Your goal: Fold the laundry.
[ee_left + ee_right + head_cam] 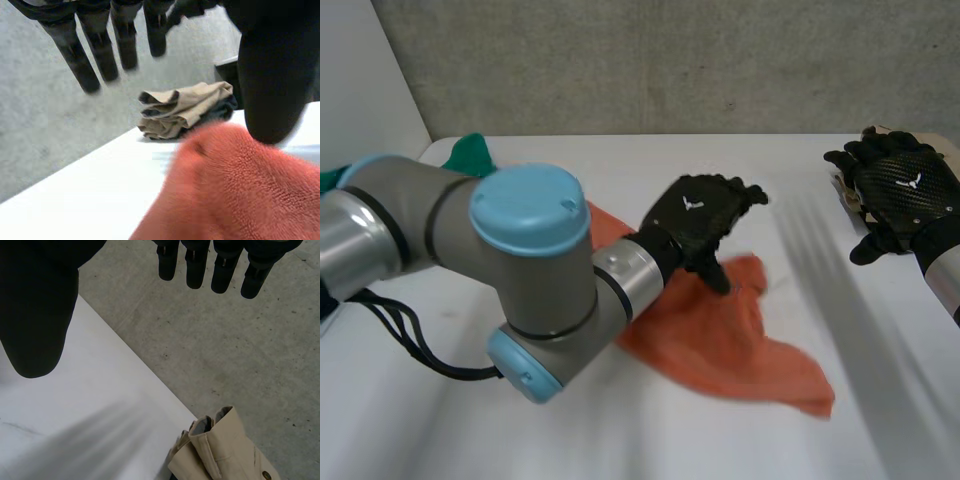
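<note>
An orange towel (730,335) lies crumpled in the middle of the white table (420,430). My left hand (700,215) hovers over its far edge, open, with nothing in it. In the left wrist view its fingers (95,55) are straight and spread, and the thumb (272,75) hangs just above a raised hump of the towel (235,190). My right hand (905,185) is at the table's right side, away from the towel. Its fingers (195,265) are straight and its thumb (35,315) stands apart, empty.
A folded beige garment (182,107) on a dark one sits at the table's right edge, just beyond my right hand (225,452). A green cloth (470,155) lies at the far left, behind my left arm (520,270). Beyond the table edge is concrete floor (250,355).
</note>
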{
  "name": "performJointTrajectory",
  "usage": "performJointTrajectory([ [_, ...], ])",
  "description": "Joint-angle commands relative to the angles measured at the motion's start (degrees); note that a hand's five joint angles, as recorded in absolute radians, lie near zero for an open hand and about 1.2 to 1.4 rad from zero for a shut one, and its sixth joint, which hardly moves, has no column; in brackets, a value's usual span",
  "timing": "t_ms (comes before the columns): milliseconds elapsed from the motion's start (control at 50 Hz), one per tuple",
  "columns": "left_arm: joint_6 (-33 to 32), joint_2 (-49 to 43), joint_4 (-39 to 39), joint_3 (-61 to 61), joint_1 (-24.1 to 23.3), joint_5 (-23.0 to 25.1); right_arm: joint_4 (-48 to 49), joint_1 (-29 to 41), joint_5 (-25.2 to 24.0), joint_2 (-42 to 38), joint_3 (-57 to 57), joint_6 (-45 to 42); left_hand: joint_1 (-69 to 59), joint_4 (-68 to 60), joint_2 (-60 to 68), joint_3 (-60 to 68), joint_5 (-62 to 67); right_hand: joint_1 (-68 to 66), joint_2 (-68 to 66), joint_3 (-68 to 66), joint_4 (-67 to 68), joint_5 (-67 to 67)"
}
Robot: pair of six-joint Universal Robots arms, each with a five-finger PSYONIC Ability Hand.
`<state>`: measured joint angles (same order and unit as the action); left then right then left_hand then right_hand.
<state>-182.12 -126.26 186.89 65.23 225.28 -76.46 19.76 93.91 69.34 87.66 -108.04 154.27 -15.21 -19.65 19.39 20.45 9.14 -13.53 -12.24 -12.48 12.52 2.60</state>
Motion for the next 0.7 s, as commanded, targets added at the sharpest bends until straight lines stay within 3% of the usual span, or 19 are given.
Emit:
performJointTrajectory([
  [20, -0.07, 4.26, -0.12, 1.21, 2.26, -1.41, -0.59, 0.48, -0.09, -0.03, 0.02, -0.20, 0.62, 5.06, -4.80, -5.86, -4.55, 3.53, 2.24, 2.48, -2.52, -2.60],
  [140, -2.00, 12.52, 0.67, 6.92, 14.89, -5.63, -8.84, 1.01, -0.17, 0.23, 1.42, -0.38, -0.55, 3.89, -3.62, -4.69, -3.38, 3.53, 2.24, 2.48, -2.52, -2.60],
  [300, -12.61, 8.34, 3.30, 7.29, 23.17, -4.50, -29.24, 8.82, -0.79, -0.03, 5.03, 0.50, -0.39, 4.05, -3.79, -4.85, -3.54, 3.53, 2.24, 2.48, -2.52, -2.60],
  [400, -21.51, -0.99, 4.27, 2.81, 27.66, 0.16, -25.57, 15.68, 0.09, -0.47, 5.56, 10.15, -0.56, 3.89, -3.62, -4.68, -3.38, 3.53, 2.24, 2.48, -2.52, -2.60],
  [500, -27.31, -9.69, 4.45, -3.08, 28.81, 6.22, -16.88, 19.98, 3.33, -7.56, 7.57, 23.94, -0.56, 3.89, -3.62, -4.68, -3.38, 3.53, 2.24, 2.48, -2.52, -2.60],
  [580, -28.64, -15.23, 5.06, -7.47, 28.99, 9.83, -14.40, 23.58, 8.51, -13.98, 10.91, 27.30, -0.89, 3.55, -3.29, -4.35, -3.04, 3.53, 2.24, 2.48, -2.52, -2.60],
  [700, -28.90, -21.83, 3.92, -13.55, 28.99, 9.92, -13.87, 29.74, 16.08, -24.01, 19.17, 27.13, -5.75, -1.31, 1.57, 0.51, 1.82, 3.53, 2.24, 2.48, -2.52, -2.60],
])
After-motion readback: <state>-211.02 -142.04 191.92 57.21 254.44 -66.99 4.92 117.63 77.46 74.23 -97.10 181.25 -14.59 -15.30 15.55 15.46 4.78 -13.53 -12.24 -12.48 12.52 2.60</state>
